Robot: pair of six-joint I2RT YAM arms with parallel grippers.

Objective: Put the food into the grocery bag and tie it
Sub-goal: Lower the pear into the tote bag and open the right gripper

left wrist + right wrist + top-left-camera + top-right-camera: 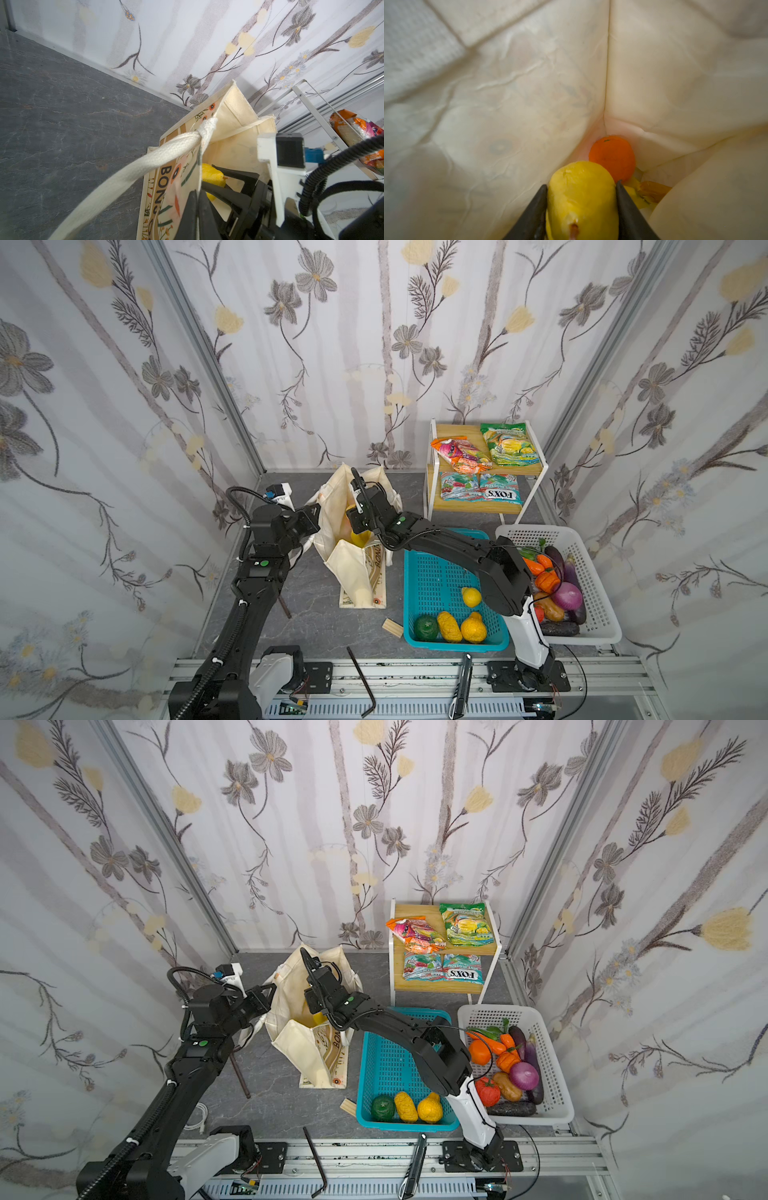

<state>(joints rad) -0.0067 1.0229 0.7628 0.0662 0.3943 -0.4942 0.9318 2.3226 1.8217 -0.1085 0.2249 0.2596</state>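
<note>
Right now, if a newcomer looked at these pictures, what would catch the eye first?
The cream grocery bag stands open left of the teal basket, its rim pinched by the left tool. Inside it, the right tool grips a yellow fruit near an orange lying in a corner of the bag. At the far right, a white basket is heaped with colourful toy vegetables.

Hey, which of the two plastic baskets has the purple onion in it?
The white basket, on the far right: the purple onion lies among its vegetables. The teal basket beside it holds only yellow and green fruit.
</note>
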